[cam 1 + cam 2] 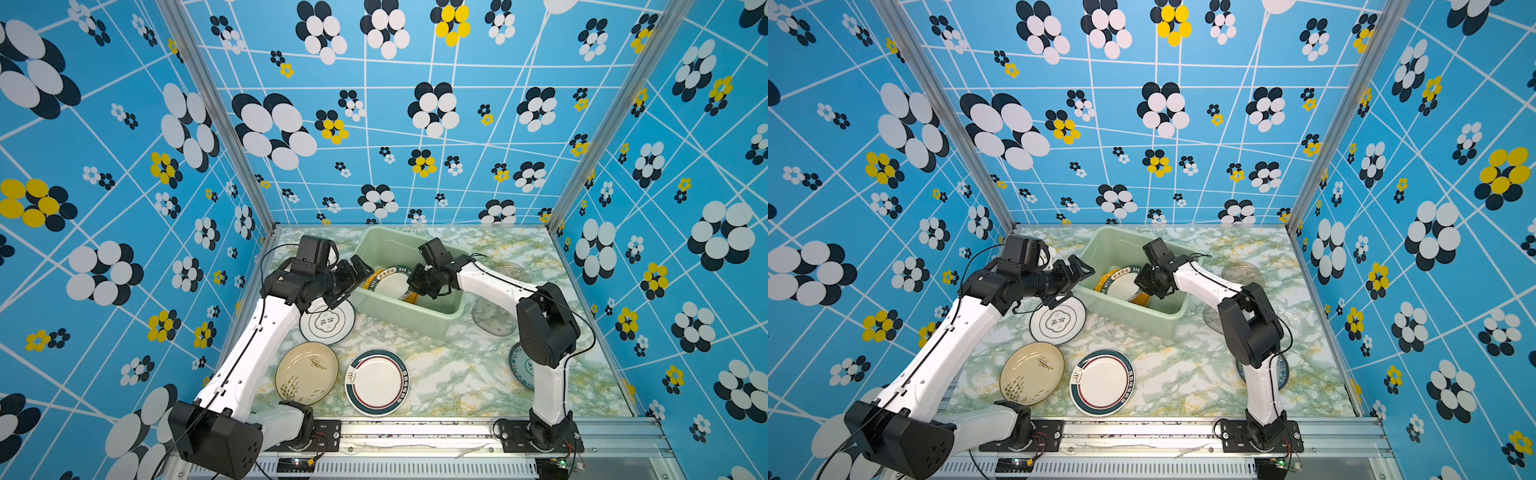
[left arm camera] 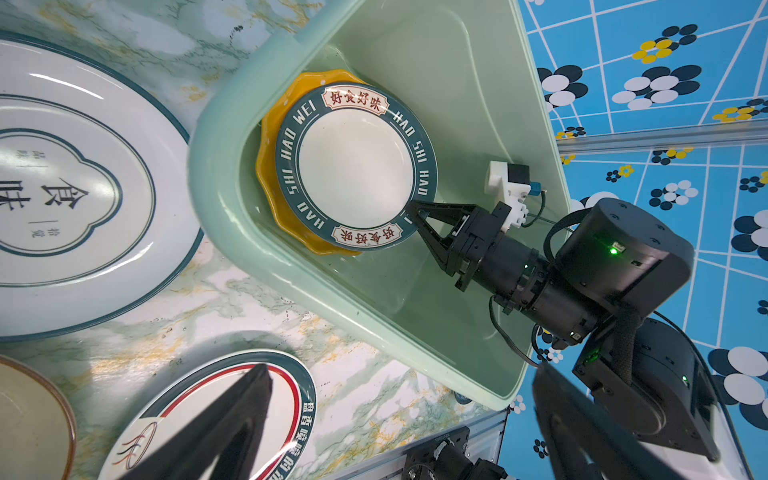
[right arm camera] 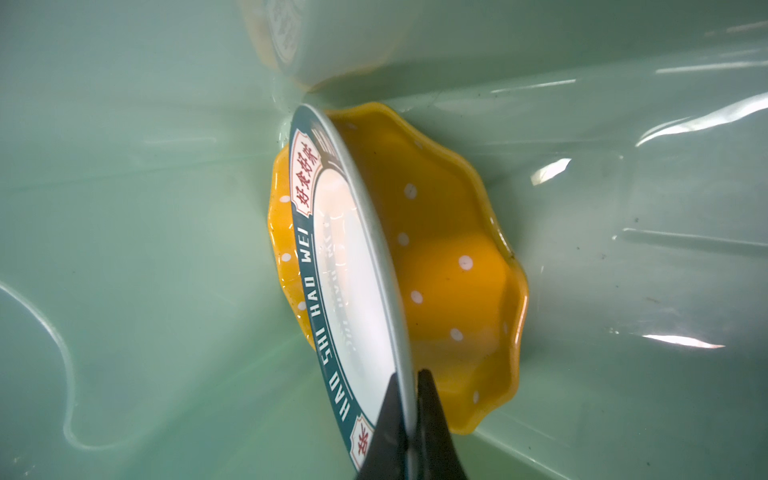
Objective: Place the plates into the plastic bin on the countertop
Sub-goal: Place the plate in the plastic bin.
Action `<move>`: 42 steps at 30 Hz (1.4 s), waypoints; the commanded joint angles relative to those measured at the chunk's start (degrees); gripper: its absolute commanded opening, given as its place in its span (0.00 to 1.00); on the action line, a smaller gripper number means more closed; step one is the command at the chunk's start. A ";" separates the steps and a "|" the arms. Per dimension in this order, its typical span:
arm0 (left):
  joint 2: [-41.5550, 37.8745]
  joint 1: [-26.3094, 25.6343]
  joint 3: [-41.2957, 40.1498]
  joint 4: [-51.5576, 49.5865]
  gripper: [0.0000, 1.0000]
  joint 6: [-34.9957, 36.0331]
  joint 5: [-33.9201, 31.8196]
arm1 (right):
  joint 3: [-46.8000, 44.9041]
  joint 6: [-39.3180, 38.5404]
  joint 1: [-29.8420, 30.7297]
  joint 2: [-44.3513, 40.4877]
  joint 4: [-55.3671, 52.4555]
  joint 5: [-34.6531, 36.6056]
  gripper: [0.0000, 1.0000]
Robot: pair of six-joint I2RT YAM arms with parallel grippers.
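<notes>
Right gripper (image 3: 409, 376) is clenched on the rim of the white plate lettered HAO SHI HAO WEI (image 2: 357, 162), inside the mint-green plastic bin (image 1: 436, 324) at the far middle of the countertop (image 1: 457, 374). Left gripper (image 1: 358, 283) hangs wide open and empty, just beside the bin's left rim and above the white plate with a quatrefoil outline (image 1: 328, 324).

I judge the step in hand to be setting a second plate down: the lettered plate lies over the yellow scalloped dotted plate (image 3: 449, 249), toward the bin's left side. The next move calls for lowering the held edge until the two plates nest, then parting the jaws and drawing back without dragging the rim along.

Six plates lie outside the bin. At near left are the cream plate with plant drawings (image 1: 305, 372) and the white plate with red and dark rings (image 1: 376, 382). On the right are two clear glass plates (image 1: 509, 270) (image 1: 492, 320) and the blue-white patterned plate (image 1: 521, 365), partly hidden behind the right arm.

Only the right wrist view shows the tilt: the gripped edge is raised, with an open wedge above the yellow plate's white dots. The left wrist view makes that plate look nearly flat, yet it shows the lettering and where the jaws bite. Only the top views show the glass plates.
</notes>
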 commanded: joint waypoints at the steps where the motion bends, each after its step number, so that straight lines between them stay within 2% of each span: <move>1: 0.54 0.35 1.93 -1.40 0.99 0.68 -1.06 | 0.53 -0.89 -0.14 2.11 2.40 -0.54 0.03; 6: 0.30 0.18 1.61 -1.67 0.99 0.70 -1.24 | 0.21 -1.86 -0.18 2.99 3.14 -0.97 0.11; 22: 0.14 0.18 0.22 -1.84 0.99 0.97 -1.50 | -0.19 -6.16 -0.20 4.93 9.57 -6.67 0.26; 28: 0.71 0.17 0.42 -1.75 0.99 1.05 -1.68 | -1.41 -7.23 -0.19 3.48 11.11 -7.57 0.44; 34: 1.90 0.19 2.44 -3.02 0.99 2.17 -3.48 | -0.35 -10.03 -0.24 1.37 7.07 -5.56 0.64; 37: 2.46 0.20 4.04 -4.22 0.99 2.82 -5.23 | 2.19 -15.08 -0.28 -0.50 2.19 -3.59 0.73; 39: 3.09 0.19 5.23 -4.95 0.99 3.15 -6.41 | 4.37 -19.29 -0.46 -1.97 -0.90 -2.25 0.83; 42: 4.25 0.30 6.47 -5.01 0.99 3.08 -7.33 | 6.94 -24.93 -0.50 -2.96 -5.06 -1.68 0.89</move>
